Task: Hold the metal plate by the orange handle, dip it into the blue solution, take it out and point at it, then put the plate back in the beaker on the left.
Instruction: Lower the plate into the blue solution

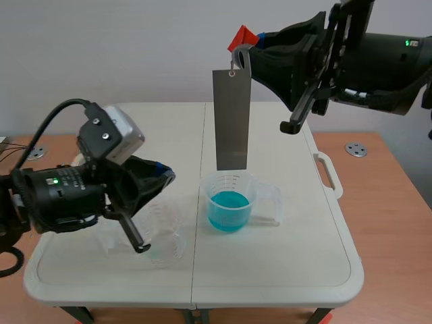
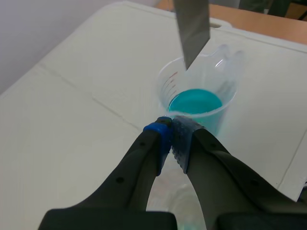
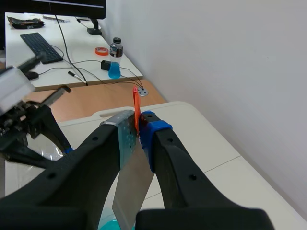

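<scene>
Two clear beakers stand on the white table (image 1: 304, 256): the left beaker (image 1: 165, 239) holds no liquid, the other beaker (image 1: 229, 199) contains the blue solution (image 2: 195, 103). Right gripper (image 3: 139, 127) is raised above the table, its jaws pinching the orange handle (image 1: 241, 35). From the handle the metal plate (image 1: 231, 118) hangs upright over the blue solution, its lower edge near the beaker rim and clear of the liquid. Left gripper (image 2: 171, 129) sits low above the left beaker, jaws pressed together on nothing, tips directed toward the beaker of blue solution
</scene>
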